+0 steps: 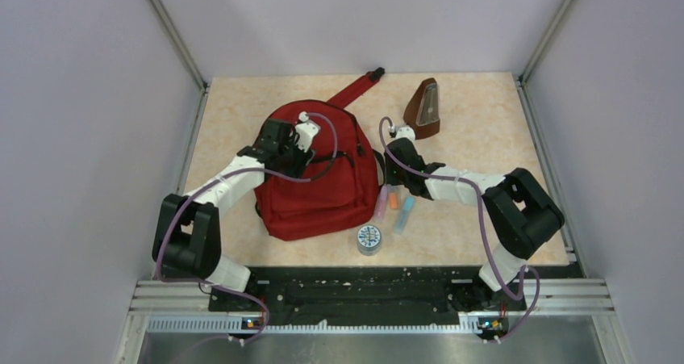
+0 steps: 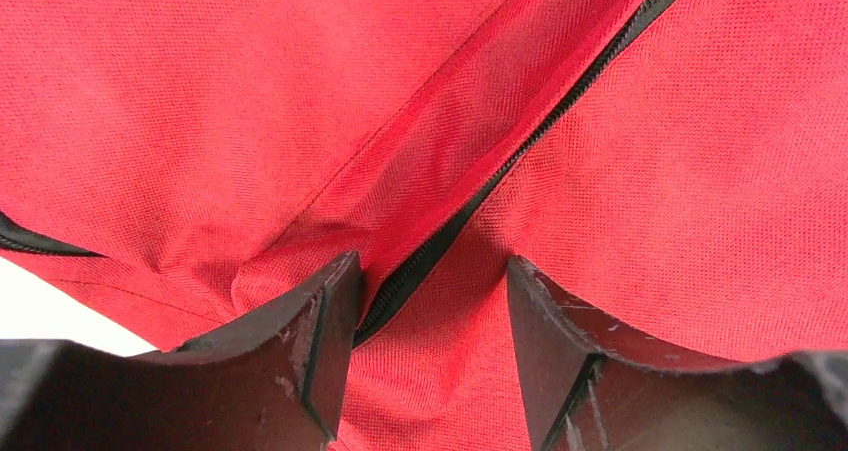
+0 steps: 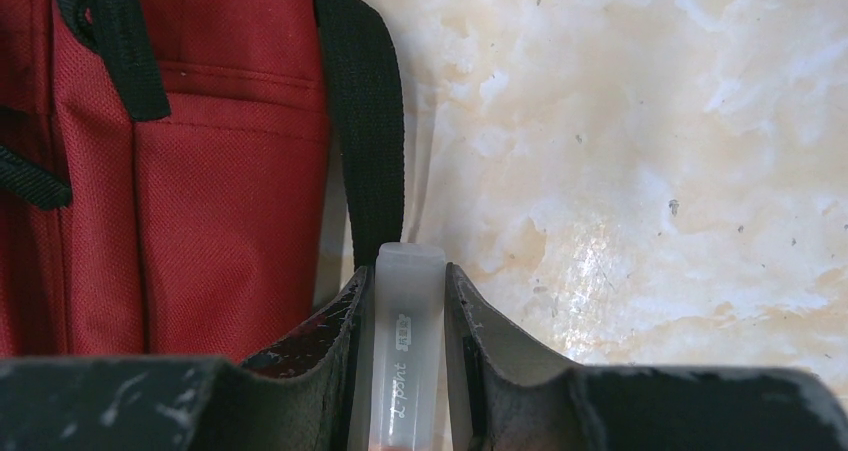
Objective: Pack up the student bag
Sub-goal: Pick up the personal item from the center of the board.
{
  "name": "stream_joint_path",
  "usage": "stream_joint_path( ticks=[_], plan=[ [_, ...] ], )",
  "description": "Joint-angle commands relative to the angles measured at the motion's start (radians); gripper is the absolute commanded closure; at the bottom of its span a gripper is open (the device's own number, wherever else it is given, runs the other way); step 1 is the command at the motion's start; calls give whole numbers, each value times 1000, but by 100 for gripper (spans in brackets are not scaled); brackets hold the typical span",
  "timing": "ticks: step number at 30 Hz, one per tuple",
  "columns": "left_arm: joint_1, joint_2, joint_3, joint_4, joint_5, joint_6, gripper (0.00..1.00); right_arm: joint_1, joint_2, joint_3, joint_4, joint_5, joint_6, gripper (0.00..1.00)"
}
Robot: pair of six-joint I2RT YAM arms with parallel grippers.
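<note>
Left gripper (image 2: 430, 316): jaws apart, nothing gripped. Both fingertips are pressed onto red fabric, and a black zipper (image 2: 520, 151) runs diagonally through the gap between them. The fabric is bunched slightly beside the left fingertip.

Right gripper (image 3: 405, 276): jaws clamped on a translucent marker (image 3: 405, 371), which is held lengthwise between the pads with its blunt end projecting just past the fingertips. Small print is seen on the barrel but is not legible. Whether the marker touches the table (image 3: 650, 151) cannot be told.

Student bag (image 1: 319, 178): laid flat at the centre of the table, with the left gripper on its upper panel. The right gripper is placed just beside the bag's right edge, where a black strap (image 3: 368, 141) hangs along the side seam.

Surroundings, overhead view: three coloured markers (image 1: 403, 215) are noted on the marble-patterned top just near-side of the right gripper; whether the held one is among them cannot be told. A round tin (image 1: 369, 239) is set near the bag's near right corner. A brown metronome (image 1: 425, 107) is stood upright at the far right, apart from the bag. A red strap (image 1: 355, 89) is stretched toward the far edge.
</note>
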Motion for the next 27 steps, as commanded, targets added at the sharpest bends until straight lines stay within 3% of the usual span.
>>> stream_joint_path(
  ticks=[1, 7, 12, 22, 27],
  plan=[
    [5, 21, 43, -57, 44, -19, 41, -11, -39, -5, 29, -12, -4, 100],
    [1, 4, 28, -33, 38, -57, 53, -11, -40, -6, 30, -13, -6, 100],
    [-18, -89, -42, 68, 36, -68, 49, -11, -39, -5, 35, -13, -10, 100],
    [-51, -105, -36, -24, 49, -107, 75, -11, -45, 1, 36, 6, -20, 100],
    [-58, -97, -51, -6, 20, -105, 72, -11, -39, 1, 46, 6, -36, 100]
  ],
)
